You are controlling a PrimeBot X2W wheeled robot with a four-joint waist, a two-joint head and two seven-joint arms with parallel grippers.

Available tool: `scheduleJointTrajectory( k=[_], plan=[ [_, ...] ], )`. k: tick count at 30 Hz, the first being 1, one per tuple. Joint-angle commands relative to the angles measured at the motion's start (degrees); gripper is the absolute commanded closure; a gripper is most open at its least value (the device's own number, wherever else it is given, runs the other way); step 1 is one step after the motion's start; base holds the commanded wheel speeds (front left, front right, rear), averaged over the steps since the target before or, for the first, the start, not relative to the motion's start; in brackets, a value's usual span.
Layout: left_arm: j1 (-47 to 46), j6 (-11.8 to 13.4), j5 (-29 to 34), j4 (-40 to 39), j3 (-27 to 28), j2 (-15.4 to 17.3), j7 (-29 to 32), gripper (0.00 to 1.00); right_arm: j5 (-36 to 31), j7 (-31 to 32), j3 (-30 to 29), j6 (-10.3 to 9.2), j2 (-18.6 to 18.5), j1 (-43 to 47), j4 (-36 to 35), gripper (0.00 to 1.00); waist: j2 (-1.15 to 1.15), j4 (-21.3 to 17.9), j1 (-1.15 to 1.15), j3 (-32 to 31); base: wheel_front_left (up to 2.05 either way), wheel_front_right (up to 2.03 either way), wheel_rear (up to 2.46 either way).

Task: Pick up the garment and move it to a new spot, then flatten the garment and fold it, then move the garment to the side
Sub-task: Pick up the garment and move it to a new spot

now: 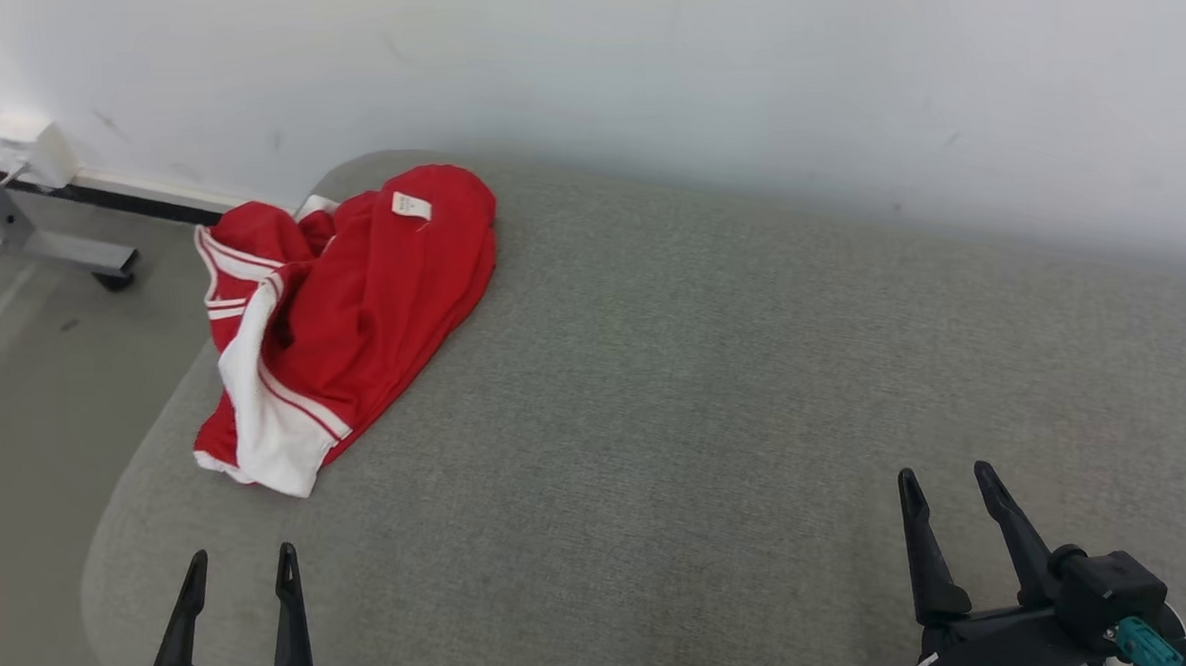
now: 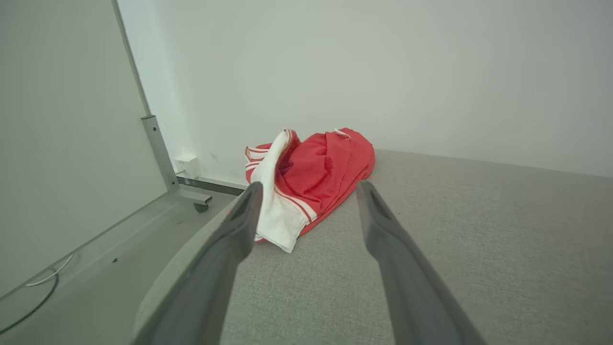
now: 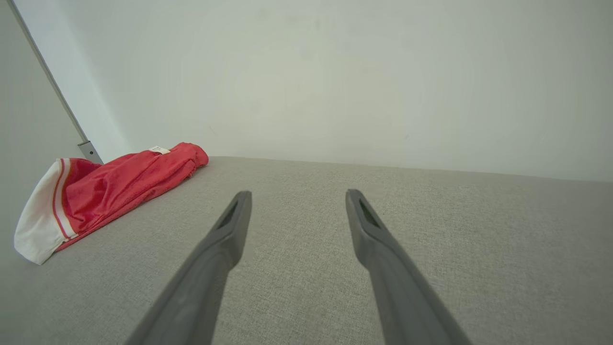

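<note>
Head view: the red garment [image 1: 371,303] is seen bunched at the table's [image 1: 707,418] far left corner; both pairs of jaws are held open, empty; it could be dragged over the edge by a shallow pinch

soft cloth garment [image 1: 352,303], coarse woven surface [image 1: 717,418]

A crumpled red garment [image 1: 352,313] with white striped trim and a small white tag lies bunched at upper left.

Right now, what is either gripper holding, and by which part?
Nothing. The left gripper and right gripper are open and empty; the red garment lies apart from both.
</note>
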Motion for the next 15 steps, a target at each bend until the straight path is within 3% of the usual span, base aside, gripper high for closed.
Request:
scheduleJointTrajectory(
  k=[1,9,15],
  plan=[
    [0.35,0.29,0.11,0.0,0.13,-0.21,-0.19,0.0,-0.33,0.06,0.1,-0.14,-0.14,-0.13,0.04,0.0,0.0,4.32,0.0,1.06,0.0,0.0,0.0],
    [0.63,0.88,0.23,0.22,0.76,-0.49,-0.2,0.0,-0.41,0.18,0.59,-0.14,-0.15,-0.49,0.28,0.0,0.0,9.63,0.0,1.15,0.0,0.0,0.0],
    [1.85,1.68,-0.59,-1.41,3.02,-0.69,-0.2,0.0,-0.52,0.53,2.62,-0.14,-0.15,-2.49,1.28,0.0,0.0,10.58,0.0,2.23,0.0,0.0,0.0]
  ],
)
